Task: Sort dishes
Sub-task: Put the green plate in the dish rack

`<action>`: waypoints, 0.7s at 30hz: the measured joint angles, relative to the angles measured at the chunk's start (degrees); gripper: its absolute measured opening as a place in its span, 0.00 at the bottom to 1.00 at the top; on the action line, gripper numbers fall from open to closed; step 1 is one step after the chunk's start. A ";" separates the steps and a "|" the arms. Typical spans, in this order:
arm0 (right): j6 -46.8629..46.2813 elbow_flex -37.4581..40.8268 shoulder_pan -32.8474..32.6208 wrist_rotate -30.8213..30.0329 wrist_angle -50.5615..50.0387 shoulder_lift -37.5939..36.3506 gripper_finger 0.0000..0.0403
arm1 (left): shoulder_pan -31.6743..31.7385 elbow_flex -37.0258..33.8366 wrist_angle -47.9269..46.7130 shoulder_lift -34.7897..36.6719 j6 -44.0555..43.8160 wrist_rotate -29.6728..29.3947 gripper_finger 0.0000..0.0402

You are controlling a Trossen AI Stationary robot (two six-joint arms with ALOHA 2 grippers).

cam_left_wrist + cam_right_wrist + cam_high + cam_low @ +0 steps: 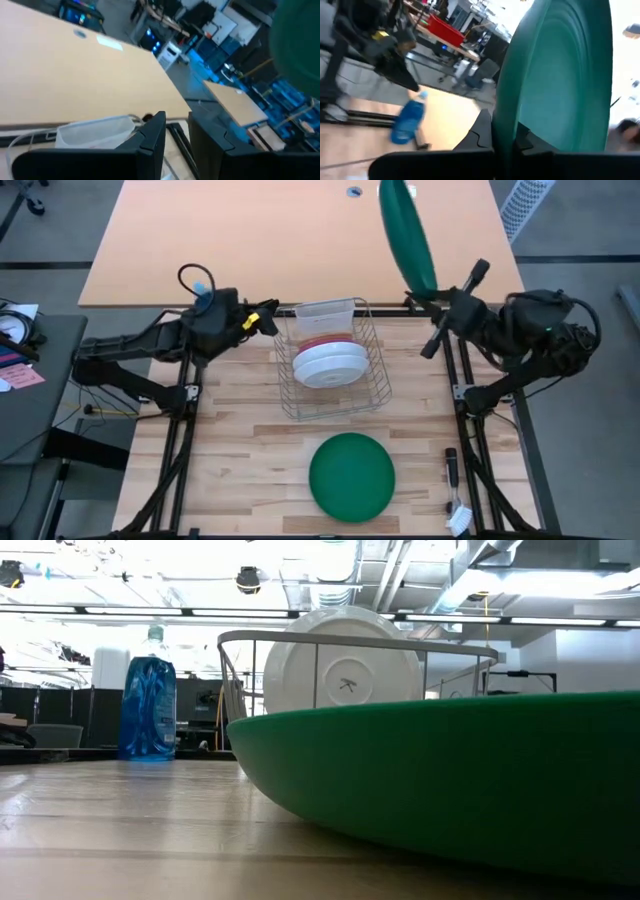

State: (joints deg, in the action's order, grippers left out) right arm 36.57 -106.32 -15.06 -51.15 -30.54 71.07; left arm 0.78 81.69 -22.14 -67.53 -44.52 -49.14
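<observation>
My right gripper (436, 292) pinches a green plate (405, 232) by its lower edge, holding it on edge in the air up at one o'clock of the rack (330, 360); in the right wrist view the fingers (482, 132) clamp its rim. My left gripper (272, 320) sits at the rack's ten o'clock corner, fingers (152, 135) slightly apart, holding nothing. White plates (330, 364) stand in the rack. A second green plate (351, 476) lies flat at six o'clock, well apart from both grippers.
</observation>
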 joint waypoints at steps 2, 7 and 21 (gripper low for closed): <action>-6.67 0.00 0.40 0.24 -3.89 -0.06 0.02 | 1.69 0.00 -1.50 0.14 -1.40 3.30 0.20; -18.66 0.00 -0.23 3.39 -15.68 0.07 0.02 | 5.81 0.00 -3.86 0.00 -0.88 11.00 0.20; -31.78 -0.02 19.05 46.35 -22.01 -4.00 0.01 | 17.63 0.00 4.65 -0.07 5.68 23.63 0.20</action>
State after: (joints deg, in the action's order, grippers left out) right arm 4.79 -106.34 3.98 -4.80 -52.54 67.06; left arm 18.42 81.69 -17.49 -67.60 -38.84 -25.51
